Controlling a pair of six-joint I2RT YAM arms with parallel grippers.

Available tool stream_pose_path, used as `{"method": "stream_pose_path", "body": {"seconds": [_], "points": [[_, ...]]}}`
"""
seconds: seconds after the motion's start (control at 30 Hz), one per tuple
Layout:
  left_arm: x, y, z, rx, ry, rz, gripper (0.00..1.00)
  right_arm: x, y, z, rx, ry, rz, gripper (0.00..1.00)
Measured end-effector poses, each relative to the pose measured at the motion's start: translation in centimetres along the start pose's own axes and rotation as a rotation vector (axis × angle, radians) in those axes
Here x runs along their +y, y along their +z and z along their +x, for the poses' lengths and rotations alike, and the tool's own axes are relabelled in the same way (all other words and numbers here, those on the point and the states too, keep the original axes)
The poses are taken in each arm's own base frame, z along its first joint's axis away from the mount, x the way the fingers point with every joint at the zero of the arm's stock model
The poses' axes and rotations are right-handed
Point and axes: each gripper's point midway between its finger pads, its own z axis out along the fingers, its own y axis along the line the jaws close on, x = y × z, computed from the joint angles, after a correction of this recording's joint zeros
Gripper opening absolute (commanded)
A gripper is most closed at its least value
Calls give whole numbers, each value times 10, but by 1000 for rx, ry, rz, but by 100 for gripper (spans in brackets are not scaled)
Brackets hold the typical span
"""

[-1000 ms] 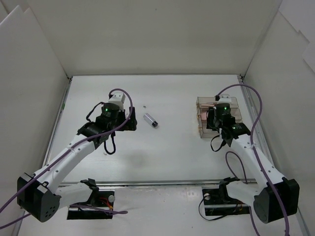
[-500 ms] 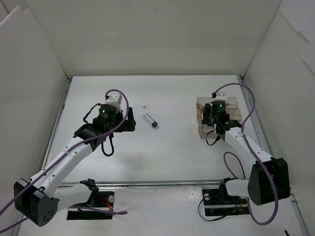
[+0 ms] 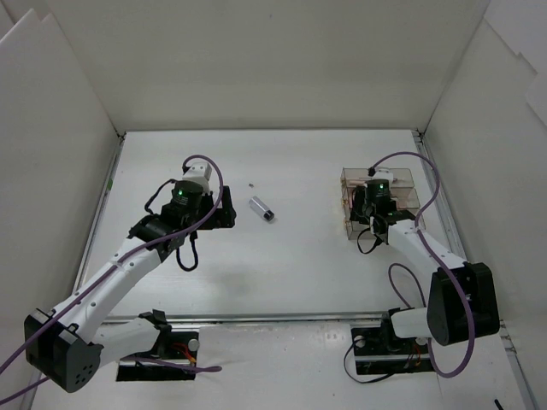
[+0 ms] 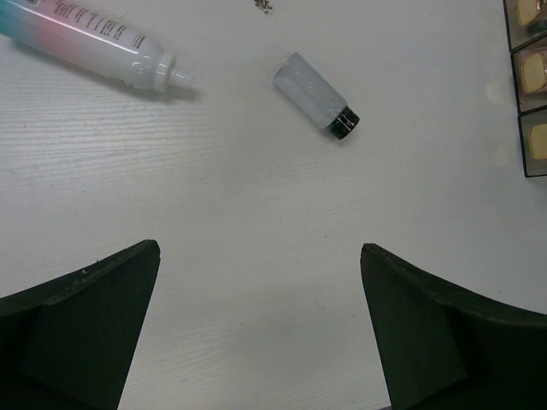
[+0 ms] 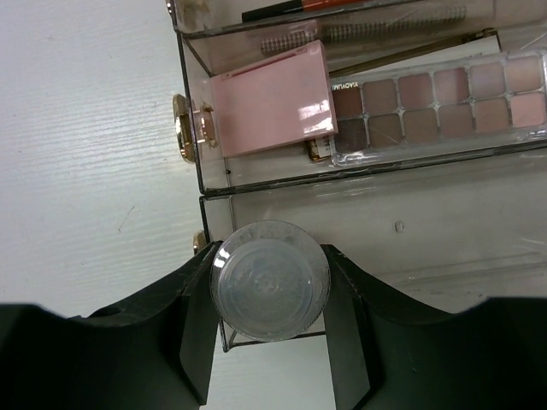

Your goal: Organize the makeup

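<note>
My right gripper point(image 5: 270, 286) is shut on a clear round container point(image 5: 270, 278) seen end-on, held over the near corner of the clear acrylic box point(image 5: 190, 111). Inside the box lie a pink square point(image 5: 269, 98), a brown palette point(image 5: 427, 94) and thin pencils point(image 5: 342, 7). In the top view that gripper point(image 3: 363, 220) hangs over the box point(image 3: 410, 184). My left gripper point(image 4: 260, 252) is open above bare table. Beyond it lie a small clear bottle with a black cap point(image 4: 314, 94) and a pink bottle with a teal end point(image 4: 85, 41). The small bottle point(image 3: 261, 209) lies right of the left gripper point(image 3: 226, 213).
A dark speck point(image 3: 250, 184) lies on the table behind the small bottle. White walls close in the table on three sides. Purple cables loop over both arms. The clear box's edge point(image 4: 532, 81) shows at the right of the left wrist view.
The right arm has swung its elbow inward and its gripper has shifted slightly left over the box, still holding the container. The left arm shifted slightly left, then stayed still.
</note>
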Motion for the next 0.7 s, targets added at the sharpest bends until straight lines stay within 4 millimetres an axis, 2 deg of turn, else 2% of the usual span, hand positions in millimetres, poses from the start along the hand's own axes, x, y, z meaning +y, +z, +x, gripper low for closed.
{"method": "stream_pose_path", "body": {"seconds": [0.1,0.23,0.47,0.6,0.7], "points": [[0,0,0,0,0,0,99,1,4,7,33,7,0,26],[0,0,0,1,0,0,99,0,5,14,62,5,5,28],[0,0,0,1,0,0,100,0,6,12,69,4,7,56],[0,0,0,1,-1,0,100,0,6,11,66,6,12,69],[0,0,0,1,-4,0,99,-2,5,10,66,11,15,73]]}}
